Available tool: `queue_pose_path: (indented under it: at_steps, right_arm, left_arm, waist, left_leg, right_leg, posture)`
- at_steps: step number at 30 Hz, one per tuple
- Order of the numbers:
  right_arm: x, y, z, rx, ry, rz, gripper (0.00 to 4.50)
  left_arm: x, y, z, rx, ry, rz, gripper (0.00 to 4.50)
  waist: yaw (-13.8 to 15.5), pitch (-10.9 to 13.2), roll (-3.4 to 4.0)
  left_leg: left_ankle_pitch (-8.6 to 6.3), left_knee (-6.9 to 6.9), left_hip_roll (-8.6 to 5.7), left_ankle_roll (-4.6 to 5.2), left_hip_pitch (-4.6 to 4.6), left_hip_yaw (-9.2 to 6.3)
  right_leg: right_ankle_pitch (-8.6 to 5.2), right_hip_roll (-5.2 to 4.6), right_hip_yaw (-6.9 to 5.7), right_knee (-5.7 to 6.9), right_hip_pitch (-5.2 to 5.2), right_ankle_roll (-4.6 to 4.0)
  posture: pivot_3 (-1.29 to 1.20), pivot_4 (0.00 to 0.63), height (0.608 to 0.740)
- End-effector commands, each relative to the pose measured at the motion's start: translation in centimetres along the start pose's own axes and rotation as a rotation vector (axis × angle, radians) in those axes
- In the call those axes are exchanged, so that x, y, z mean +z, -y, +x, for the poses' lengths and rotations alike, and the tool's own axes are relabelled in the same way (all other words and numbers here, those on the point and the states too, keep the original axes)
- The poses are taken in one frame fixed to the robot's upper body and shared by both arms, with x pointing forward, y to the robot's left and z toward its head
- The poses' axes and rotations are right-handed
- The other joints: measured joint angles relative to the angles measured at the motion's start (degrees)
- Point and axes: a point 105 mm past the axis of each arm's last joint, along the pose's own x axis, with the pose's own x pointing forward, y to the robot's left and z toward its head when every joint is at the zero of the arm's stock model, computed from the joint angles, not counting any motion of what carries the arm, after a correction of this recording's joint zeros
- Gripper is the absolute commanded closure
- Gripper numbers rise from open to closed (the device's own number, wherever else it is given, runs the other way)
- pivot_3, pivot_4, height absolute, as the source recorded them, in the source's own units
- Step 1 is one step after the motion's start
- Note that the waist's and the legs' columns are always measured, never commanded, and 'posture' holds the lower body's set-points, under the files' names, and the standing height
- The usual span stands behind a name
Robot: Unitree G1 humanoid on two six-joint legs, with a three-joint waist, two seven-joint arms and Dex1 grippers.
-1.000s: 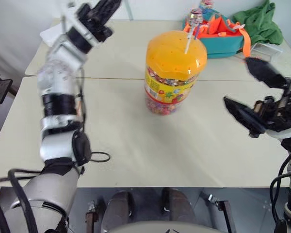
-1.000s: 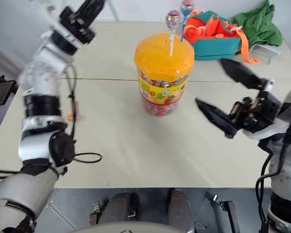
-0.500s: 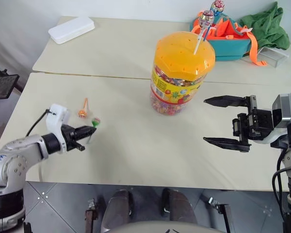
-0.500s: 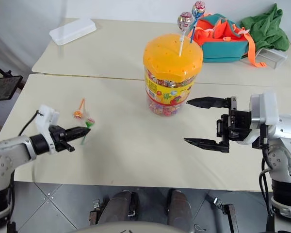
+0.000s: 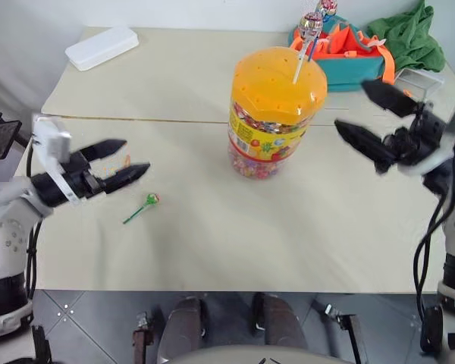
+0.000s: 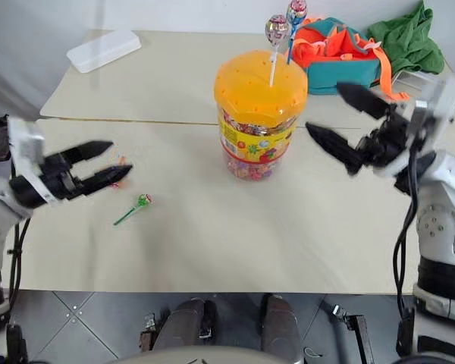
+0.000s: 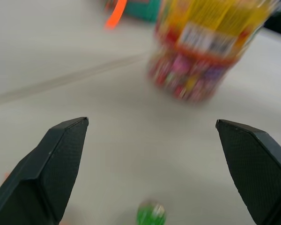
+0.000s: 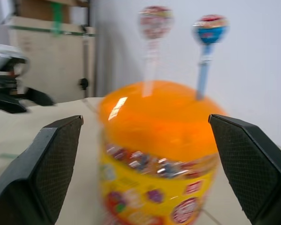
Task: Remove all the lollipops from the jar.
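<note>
I stand at a pale beige surface [image 5: 212, 250]. Near the middle of it sits the jar [image 5: 271, 114], a clear plastic tub full of small candies, with a colourful label and a domed orange-yellow lid pierced by small holes. Two lollipops stand upright in the lid: one in a pinkish wrapper [image 6: 277, 30] on a white stick, and one in a blue and red wrapper [image 6: 295, 10] on a blue stick just beyond it. My left gripper [image 5: 129, 159] hangs above the near left part of the surface, its two black fingers spread wide with nothing between them. Just to its right, a green-wrapped lollipop [image 5: 150, 200] lies flat on the surface, well to the left of the jar. An orange-wrapped lollipop [image 5: 127, 160] lies a little farther back, partly hidden by my left gripper's fingers. My right gripper [image 5: 368, 114] is raised to the right of the jar, near it but apart, fingers wide open and empty. On the far left lies a white rectangular box [image 5: 101, 46]. On the far right sit a teal and orange bag [image 5: 349, 53] and a crumpled green cloth [image 5: 409, 38].
</note>
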Motion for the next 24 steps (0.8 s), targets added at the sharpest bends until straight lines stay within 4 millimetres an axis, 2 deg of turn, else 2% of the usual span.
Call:
queue_pose_path:
  at_steps: [1,4,8,16,19,24]
  right_arm:
    - [0.7,1.6,1.8,-0.067,0.016,-0.006,0.0]
    - [0.4,2.0,4.0,-0.041,-0.008,-0.001,0.0]
    - [0.2,2.3,5.7,-0.03,-0.005,0.04,0.0]
    - [0.8,2.4,7.6,-0.003,0.03,0.052,0.0]
    - [1.0,2.1,8.2,0.023,0.038,0.058,0.61]
    - [1.0,1.4,9.0,0.082,0.032,0.069,2.19]
  left_arm:
    - [2.7,1.4,1.4,-0.127,0.13,0.018,0.03]
    - [3.9,2.1,3.2,-0.18,0.221,0.024,0.03]
    - [4.3,2.7,4.5,-0.224,0.269,0.002,0.03]
    - [3.8,3.0,4.6,-0.224,0.286,-0.005,0.03]
    - [3.7,2.8,4.4,-0.201,0.297,-0.008,0.0]
    - [3.5,3.1,4.1,-0.208,0.311,-0.014,0.0]
  waist:
    - [0.1,0.0,0.0]
    - [0.0,0.0,0.0]
    - [-0.6,0.0,0.0]
    - [-1.4,0.0,0.0]
    - [-1.3,0.0,0.0]
    - [-1.3,0.0,0.0]
  left_leg:
    - [0.0,0.01,0.0,0.0,0.01,0.03]
    - [0.0,-0.02,-0.04,0.0,-0.01,0.07]
    - [0.0,-0.04,-0.03,0.0,-0.07,0.1]
    - [0.0,-0.04,0.0,0.0,-0.09,0.12]
    - [0.0,-0.04,0.01,0.0,-0.1,0.11]
    - [0.0,-0.04,0.01,0.0,-0.1,0.11]
  right_leg:
    - [0.0,-0.01,0.0,0.1,-0.02,0.01]
    - [0.01,-0.01,-0.01,0.13,-0.08,0.01]
    - [0.01,0.0,-0.01,0.24,-0.21,0.02]
    - [0.01,0.01,-0.01,0.29,-0.26,0.02]
    - [0.01,0.01,-0.01,0.31,-0.29,0.02]
    - [0.01,0.01,-0.01,0.31,-0.29,0.02]
  posture:
    - [0.0,0.15,0.74]
    - [0.0,0.15,0.74]
    - [0.0,0.15,0.74]
    - [0.0,0.15,0.74]
    - [0.0,0.15,0.74]
    - [0.0,0.15,0.74]
